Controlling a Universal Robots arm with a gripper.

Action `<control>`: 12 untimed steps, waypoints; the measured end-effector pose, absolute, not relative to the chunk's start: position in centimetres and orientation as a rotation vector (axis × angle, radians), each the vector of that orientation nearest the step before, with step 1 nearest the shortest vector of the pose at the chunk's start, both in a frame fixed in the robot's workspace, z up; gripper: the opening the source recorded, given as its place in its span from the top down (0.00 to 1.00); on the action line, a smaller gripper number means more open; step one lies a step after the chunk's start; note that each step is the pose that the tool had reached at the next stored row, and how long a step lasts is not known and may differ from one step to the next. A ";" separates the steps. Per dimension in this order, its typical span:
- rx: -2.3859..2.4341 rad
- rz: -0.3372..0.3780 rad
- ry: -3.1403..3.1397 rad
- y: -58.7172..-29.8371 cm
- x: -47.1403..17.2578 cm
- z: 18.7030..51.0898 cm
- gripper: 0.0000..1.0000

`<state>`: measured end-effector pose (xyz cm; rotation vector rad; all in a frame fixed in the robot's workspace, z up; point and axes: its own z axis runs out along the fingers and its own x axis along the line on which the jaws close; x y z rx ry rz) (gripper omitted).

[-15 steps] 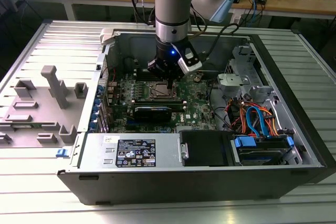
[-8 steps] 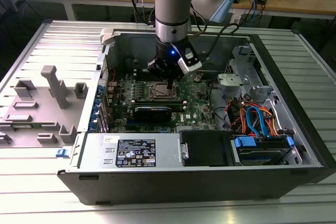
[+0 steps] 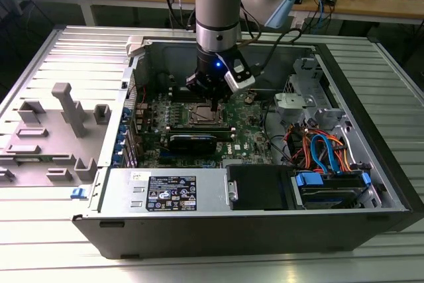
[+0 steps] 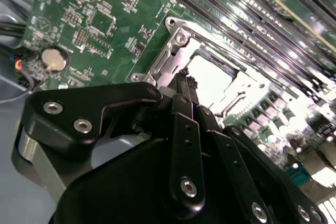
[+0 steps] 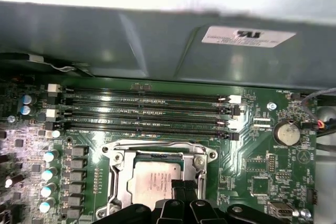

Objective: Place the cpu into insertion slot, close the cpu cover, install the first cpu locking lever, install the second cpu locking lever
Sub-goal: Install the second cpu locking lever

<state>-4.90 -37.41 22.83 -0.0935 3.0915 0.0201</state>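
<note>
An open computer case (image 3: pixel 371 190) is seen lying on a slatted metal table (image 3: pixel 40 64) in the exterior view, with a green motherboard (image 3: pixel 248 137) exposed inside. The arm (image 3: pixel 217 4) is lowered from above into the case, and the gripper (image 3: pixel 213 103) is held directly over the insertion slot (image 3: pixel 201 117), near the middle of the board. In the first wrist view the cpu (image 5: pixel 152 179) is found seated in the insertion slot (image 5: pixel 118 174), its dull silver top facing up and framed by the silver rim; the cpu cover (image 5: pixel 157 148) is seen as a thin metal frame around the chip, though whether it is fully pressed flat cannot be told. The gripper (image 5: pixel 181 190) is placed just above the chip's edge, at about 5 o'clock from the chip's centre in that view, with the dark fingertips drawn close together and nothing visibly clamped between them. In the second wrist view the gripper (image 4: pixel 186 82) is shown with its tips over the socket rim, the bright cpu (image 4: pixel 210 80) lying just beyond them at about 2 o'clock. Four long black memory slots (image 5: pixel 147 111) are recorded beside the socket, and a round coin battery (image 5: pixel 287 132) is mounted well apart from it. Orange and blue cables (image 3: pixel 324 154) are gathered toward the exterior view's right.
</note>
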 end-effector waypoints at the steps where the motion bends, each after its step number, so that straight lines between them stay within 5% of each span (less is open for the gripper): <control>1: -0.094 0.020 3.091 -37.4 -4.9 23.4 0.89; 12: -0.094 0.014 3.118 -39.7 -4.9 23.8 0.89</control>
